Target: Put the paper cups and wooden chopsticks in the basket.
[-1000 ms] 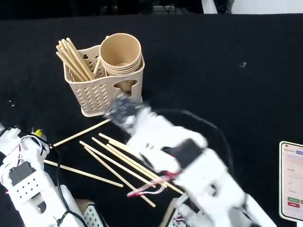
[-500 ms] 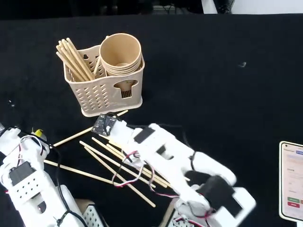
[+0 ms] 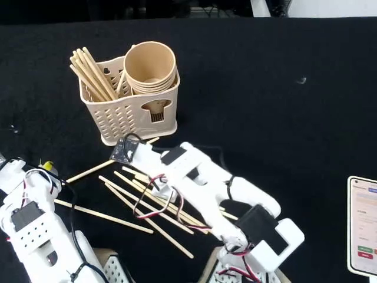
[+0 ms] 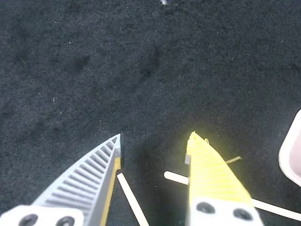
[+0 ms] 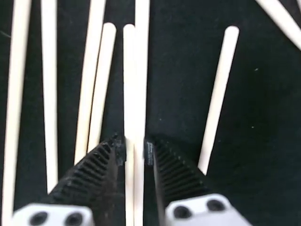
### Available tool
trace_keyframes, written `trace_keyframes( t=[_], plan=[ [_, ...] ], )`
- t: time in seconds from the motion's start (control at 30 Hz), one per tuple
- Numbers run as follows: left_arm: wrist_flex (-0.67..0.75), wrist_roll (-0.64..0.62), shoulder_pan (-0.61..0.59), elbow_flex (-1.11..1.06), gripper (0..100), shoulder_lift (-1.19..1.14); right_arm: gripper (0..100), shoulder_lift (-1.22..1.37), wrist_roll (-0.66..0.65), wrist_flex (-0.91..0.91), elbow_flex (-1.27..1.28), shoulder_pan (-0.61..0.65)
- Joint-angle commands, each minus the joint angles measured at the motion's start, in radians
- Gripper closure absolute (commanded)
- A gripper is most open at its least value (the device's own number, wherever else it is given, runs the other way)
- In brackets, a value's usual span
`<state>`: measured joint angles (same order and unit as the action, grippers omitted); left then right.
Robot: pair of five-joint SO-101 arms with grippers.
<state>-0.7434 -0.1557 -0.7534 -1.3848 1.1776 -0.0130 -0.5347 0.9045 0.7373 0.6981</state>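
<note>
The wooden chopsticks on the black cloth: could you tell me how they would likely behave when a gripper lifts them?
The chopsticks look thin, straight and round, so probably stiff and light, yet apt to roll if nudged. The right gripper grips two side by side; one may slip or pivot when lifted.

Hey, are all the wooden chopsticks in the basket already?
No, several chopsticks lie on the table in front of the basket.

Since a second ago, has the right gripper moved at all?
Yes. The right gripper moved, in the high view, slightly away from the basket, and down onto the loose chopsticks it now clamps.
</note>
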Motion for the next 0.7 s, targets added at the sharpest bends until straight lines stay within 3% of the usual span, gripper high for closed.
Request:
trace_keyframes(
  t=[0.0,0.27,0.4,0.53,0.67],
  plan=[
    [0.015,-0.006,-0.005,0.007,77,0.006,98.8,-0.137,-0.006,0.081,-0.021,-0.023],
    [0.015,-0.006,-0.005,0.007,77,0.006,98.8,-0.593,0.0,0.258,-0.022,-0.023],
    [0.015,-0.006,-0.004,0.007,77,0.006,98.8,-0.791,0.097,0.273,-0.094,-0.021],
    [0.015,-0.006,-0.004,0.007,77,0.006,98.8,-0.9,0.212,0.203,-0.203,0.052],
    [0.015,-0.006,-0.007,0.007,77,0.006,98.8,-0.901,0.252,-0.037,-0.282,0.135]
  ],
)
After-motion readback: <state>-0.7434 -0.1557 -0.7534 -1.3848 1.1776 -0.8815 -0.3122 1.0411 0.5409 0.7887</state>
